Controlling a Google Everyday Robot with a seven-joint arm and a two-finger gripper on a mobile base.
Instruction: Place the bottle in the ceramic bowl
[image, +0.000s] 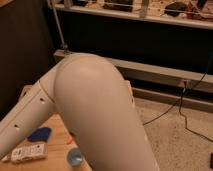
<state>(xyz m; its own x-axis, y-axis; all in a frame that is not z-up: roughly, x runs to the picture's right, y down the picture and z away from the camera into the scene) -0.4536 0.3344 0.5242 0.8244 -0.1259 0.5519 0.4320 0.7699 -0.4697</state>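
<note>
The white bottle (27, 153) with grey label print lies on its side at the bottom left of the wooden table (56, 131). My large beige arm (95, 115) fills the middle of the camera view, and its forearm (25, 117) runs down to the left over the table. The gripper is out of view past the left edge. The orange-red ceramic bowl is hidden or out of view.
A flat blue sponge (40, 134) lies just above the bottle. A small light-blue cup (75, 157) stands at the bottom edge by my arm, with a sliver of an orange item (69, 140) beside it. Metal shelving (140, 20) and floor cables (180, 107) are behind.
</note>
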